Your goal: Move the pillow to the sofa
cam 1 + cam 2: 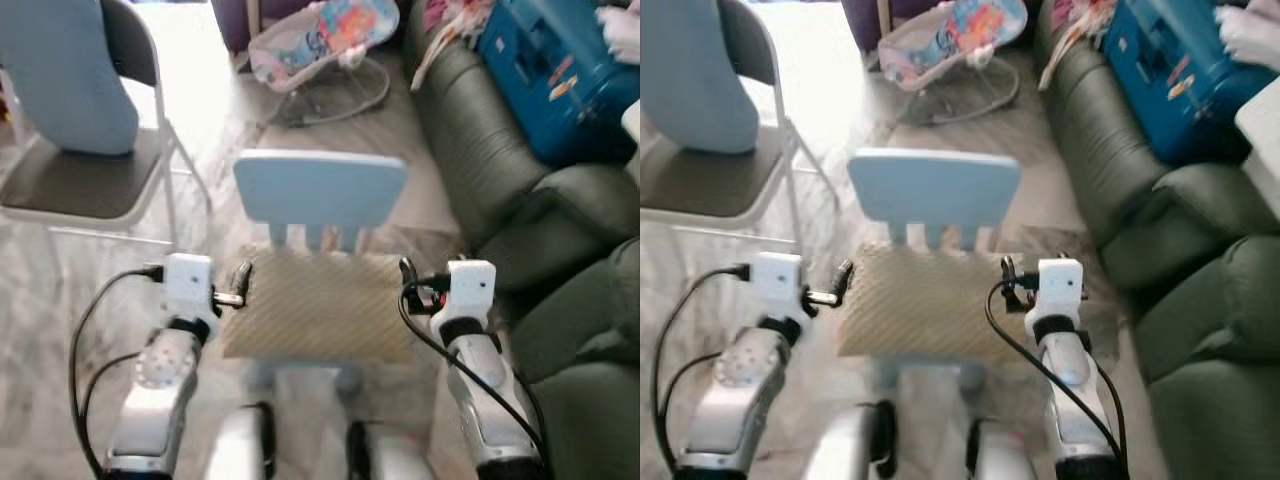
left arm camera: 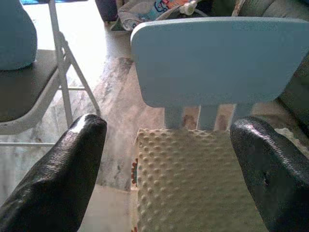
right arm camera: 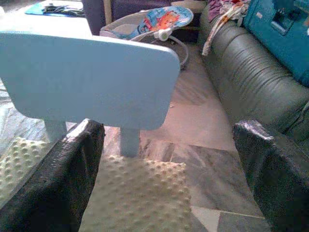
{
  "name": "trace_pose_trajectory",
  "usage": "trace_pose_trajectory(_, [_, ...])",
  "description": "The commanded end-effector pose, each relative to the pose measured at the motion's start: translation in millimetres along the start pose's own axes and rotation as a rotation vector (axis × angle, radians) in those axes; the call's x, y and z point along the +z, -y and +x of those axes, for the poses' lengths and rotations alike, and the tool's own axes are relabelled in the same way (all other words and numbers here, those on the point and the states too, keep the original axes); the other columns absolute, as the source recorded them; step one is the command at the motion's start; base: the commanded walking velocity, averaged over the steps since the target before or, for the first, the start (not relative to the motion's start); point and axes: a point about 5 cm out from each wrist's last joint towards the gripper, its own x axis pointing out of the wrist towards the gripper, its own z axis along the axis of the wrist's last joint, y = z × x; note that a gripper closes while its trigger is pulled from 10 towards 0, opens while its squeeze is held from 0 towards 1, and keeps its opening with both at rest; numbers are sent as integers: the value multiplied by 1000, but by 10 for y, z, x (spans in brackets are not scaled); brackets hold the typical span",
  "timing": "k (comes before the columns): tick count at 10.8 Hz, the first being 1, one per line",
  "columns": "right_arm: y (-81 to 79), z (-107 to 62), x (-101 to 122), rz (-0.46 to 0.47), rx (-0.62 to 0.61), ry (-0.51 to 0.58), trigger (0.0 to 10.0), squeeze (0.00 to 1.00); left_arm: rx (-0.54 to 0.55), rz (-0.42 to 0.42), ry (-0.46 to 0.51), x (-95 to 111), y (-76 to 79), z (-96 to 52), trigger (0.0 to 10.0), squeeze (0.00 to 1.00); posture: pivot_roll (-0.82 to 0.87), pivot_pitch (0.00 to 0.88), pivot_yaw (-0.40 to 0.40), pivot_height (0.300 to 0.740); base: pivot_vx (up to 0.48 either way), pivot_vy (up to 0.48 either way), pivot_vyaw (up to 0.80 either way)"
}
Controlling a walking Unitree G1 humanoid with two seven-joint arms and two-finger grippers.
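The pillow [image 1: 320, 305], beige and dimpled, lies on the seat of a small blue chair [image 1: 320, 190]. The left gripper [image 2: 169, 159] and right gripper [image 3: 169, 164] flank its left and right edges, fingers spread, grasping nothing. The green sofa [image 1: 480, 140] stands right. No writing is legible.

I'm standing in a lived-in family living room. A dark green leather sofa [image 1: 470, 130] runs along at my two o'clock, a baby bouncer [image 1: 320, 40] sits at twelve on the marble-patterned floor [image 1: 60, 290], and a small light-blue child's chair [image 1: 320, 195] stands right before me with a folding chair [image 1: 90, 150] at ten.
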Motion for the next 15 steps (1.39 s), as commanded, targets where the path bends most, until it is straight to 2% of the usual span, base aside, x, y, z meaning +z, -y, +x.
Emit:
trace_pose_trajectory(1, [70, -25, -10, -3, -24, -10, 10000, 0, -28, -5, 0, 10, 64, -17, 10000, 0, -10, 234, -24, 740, 0, 0, 0])
trace_pose_trajectory(3, [74, -31, 6, 3, -27, -6, 10000, 0, -18, 42, -3, 35, 64, -23, 10000, 0, -9, 243, -21, 740, 0, 0, 0])
trace_pose_trajectory(6, [79, -57, 42, 18, -30, 11, 10000, 0, 45, 74, 16, 65, -18, -25, 10000, 0, -12, 254, -18, 740, 0, 0, 0])
trace_pose_trajectory(10, [82, -90, 55, 34, -27, 9, 10000, 0, 52, 85, 9, 61, -17, -63, 10000, 0, -16, 271, -20, 680, 0, 0, 0])
trace_pose_trajectory(12, [83, -93, 62, 34, -21, 5, 10000, 0, 73, 72, 43, 164, 9, -27, 10000, 0, -15, 277, -24, 645, 0, 0, 0])
trace_pose_trajectory(15, [83, -55, 114, 31, -21, 24, 10000, 0, 120, 85, 79, 274, 11, -3, 10000, 0, -14, 278, -27, 640, 0, 0, 0])
